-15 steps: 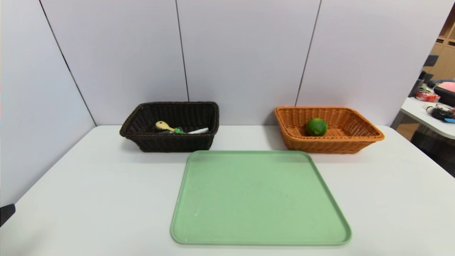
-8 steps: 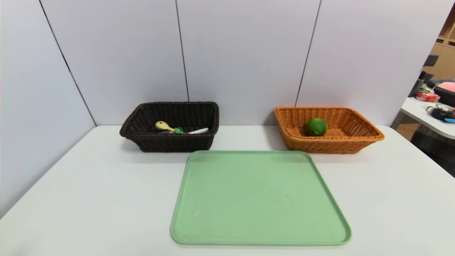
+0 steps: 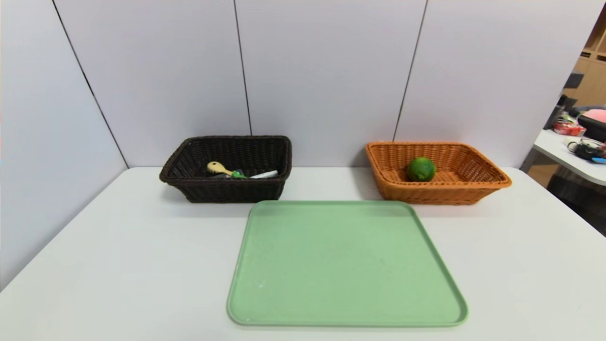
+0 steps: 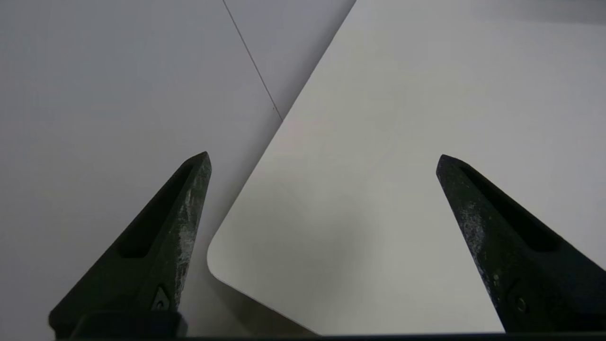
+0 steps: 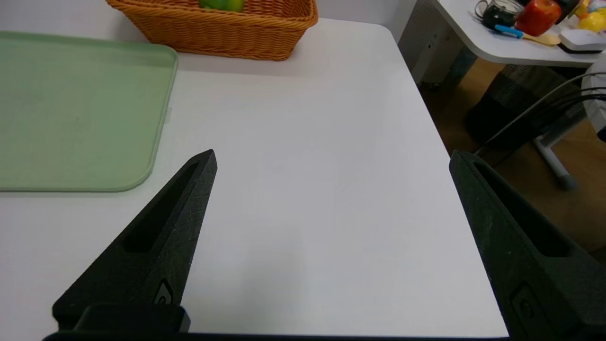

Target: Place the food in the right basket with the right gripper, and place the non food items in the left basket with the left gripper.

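white table (image 3: pixel 118 265) with a pale green tray (image 3: pixel 345 265) lying flat at centre front, nothing on it. no gripper or arm in this view, so places go by the things themselves. dark brown wicker basket (image 3: pixel 227 189) behind the tray's left corner, holding a yellow pasta spoon with green handle (image 3: pixel 222 169), a white marker (image 3: pixel 264 174) and a dark grey case (image 3: pixel 222 175), mostly hidden by the basket wall. orange wicker basket (image 3: pixel 440 192) behind the tray's right corner, one green lime (image 3: pixel 421 169) inside near its left wall. grey panel wall (image 3: pixel 322 71) behind. second table with clutter (image 3: pixel 580 151) at far right.
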